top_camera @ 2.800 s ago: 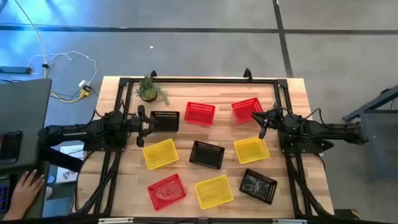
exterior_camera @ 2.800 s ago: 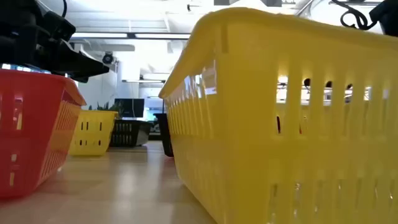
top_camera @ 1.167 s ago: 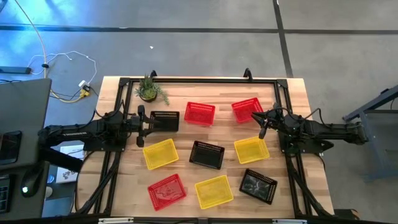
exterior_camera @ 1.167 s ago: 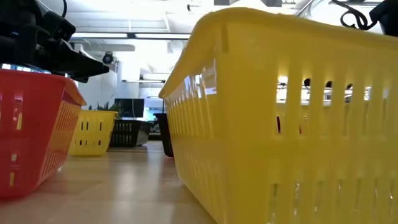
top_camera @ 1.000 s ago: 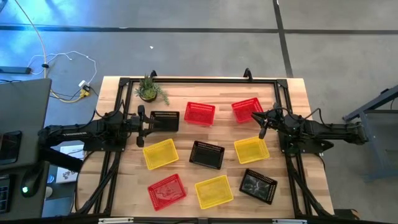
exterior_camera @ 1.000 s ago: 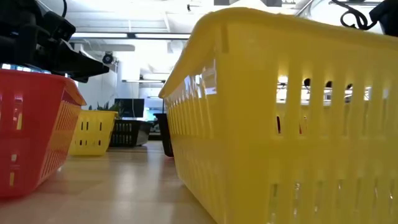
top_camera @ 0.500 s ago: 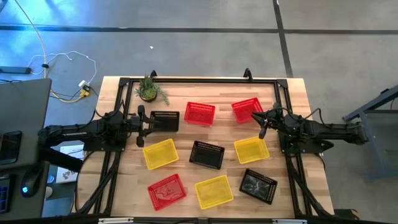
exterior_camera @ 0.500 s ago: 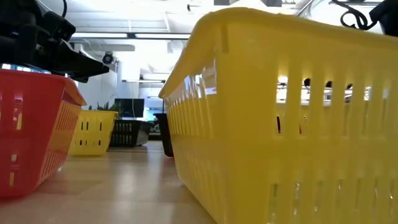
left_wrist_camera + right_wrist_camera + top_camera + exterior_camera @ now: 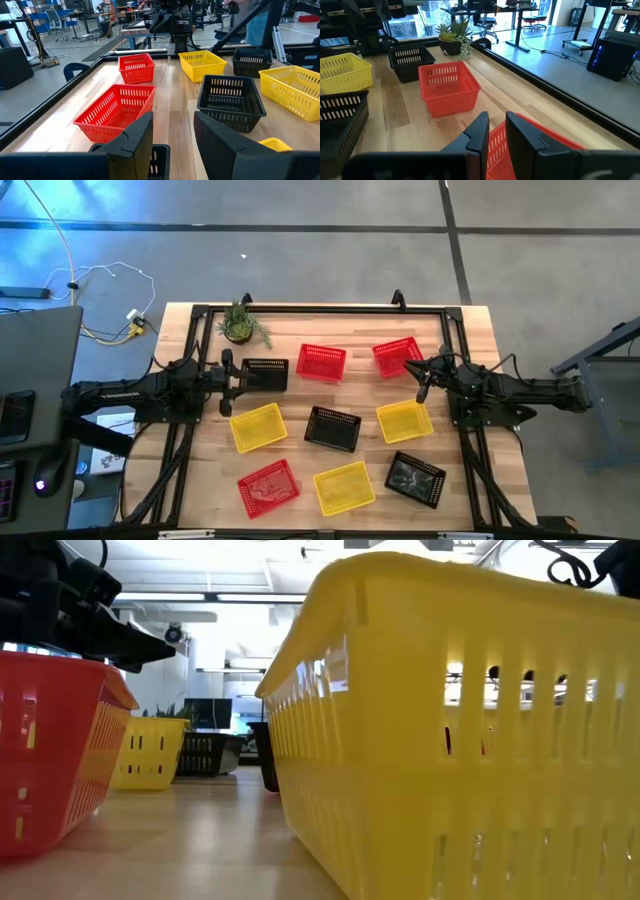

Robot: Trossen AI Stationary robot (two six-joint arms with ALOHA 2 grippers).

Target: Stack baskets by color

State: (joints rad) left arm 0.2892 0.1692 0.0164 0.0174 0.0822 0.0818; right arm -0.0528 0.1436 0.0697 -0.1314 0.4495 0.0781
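Left gripper [image 9: 232,383]: fingers [image 9: 137,137] stand apart with nothing between them; positioned near the left edge of the tabletop [image 9: 470,320], over the near end of a black basket [image 9: 265,374].
Right gripper [image 9: 424,378]: fingers [image 9: 479,131] stand only a narrow gap apart, holding nothing; positioned near the right edge of the tabletop, just beside the rear-right red basket [image 9: 397,356].
Black basket, left: sits toward the rear left of the tabletop, at the left gripper's tips.
Red baskets, rear: one at rear centre [image 9: 321,362], the other toward the rear right; both apart from each other.
Red basket, front [image 9: 267,487]: toward the front left corner, standing alone.
Yellow baskets: one left of centre [image 9: 258,426], one right of centre [image 9: 404,421], one at the front edge [image 9: 344,487]; none touching.
Black basket, centre [image 9: 333,429]: lies between the two middle yellow baskets.
Black basket, front right [image 9: 415,478]: near the front right corner, turned at an angle.
Stacking state: all nine baskets lie singly on the tabletop; none is nested in another.
Potted plant [image 9: 241,324]: stands at the rear left corner, apart from the baskets.
Low view: front yellow basket [image 9: 460,730] fills most of the picture, front red basket [image 9: 55,750] at its side.
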